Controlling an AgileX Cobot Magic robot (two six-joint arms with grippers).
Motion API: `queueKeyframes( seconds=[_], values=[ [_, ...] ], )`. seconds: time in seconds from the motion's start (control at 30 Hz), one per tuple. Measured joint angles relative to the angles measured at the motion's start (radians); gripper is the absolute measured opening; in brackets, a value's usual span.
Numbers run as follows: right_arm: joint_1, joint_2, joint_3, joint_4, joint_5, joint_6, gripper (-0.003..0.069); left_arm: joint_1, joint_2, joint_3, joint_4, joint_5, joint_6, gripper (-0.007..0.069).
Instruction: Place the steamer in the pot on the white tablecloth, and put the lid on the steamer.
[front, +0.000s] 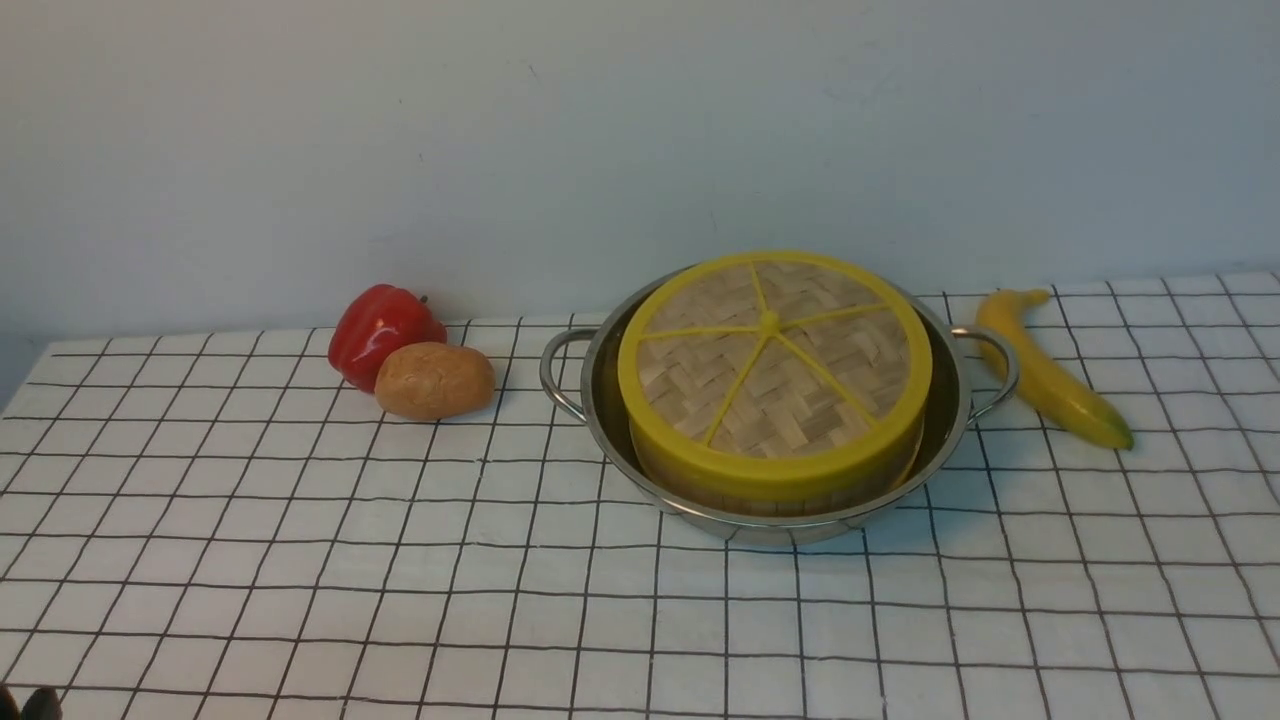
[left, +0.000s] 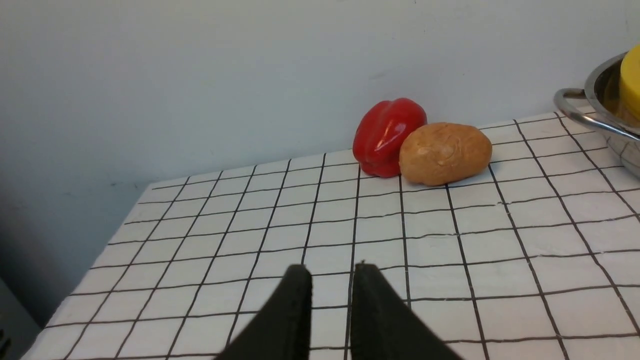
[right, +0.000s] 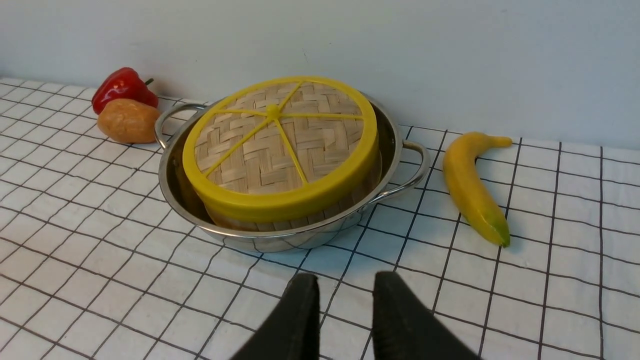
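The lid (front: 780, 370) (woven, yellow-rimmed) caps the steamer (front: 790, 495), which sits inside the shiny steel pot (front: 740, 530) on the gridded white cloth (front: 560, 620).

We see the lid (right: 280, 145) on the steamer (right: 320, 214) in the pot (right: 280, 242); our part-open right gripper (right: 346, 285) is well away from the pot, empty.
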Motion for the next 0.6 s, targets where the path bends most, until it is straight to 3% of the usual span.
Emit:
queueKeyframes(
  seconds=[0.6],
  values=[
    [-0.033, -0.029, 0.006, -0.036, -0.001, -0.043, 0.0235, 0.000, 0.000, 0.000, 0.000, -0.001, 0.000, 0.0137]
  ],
)
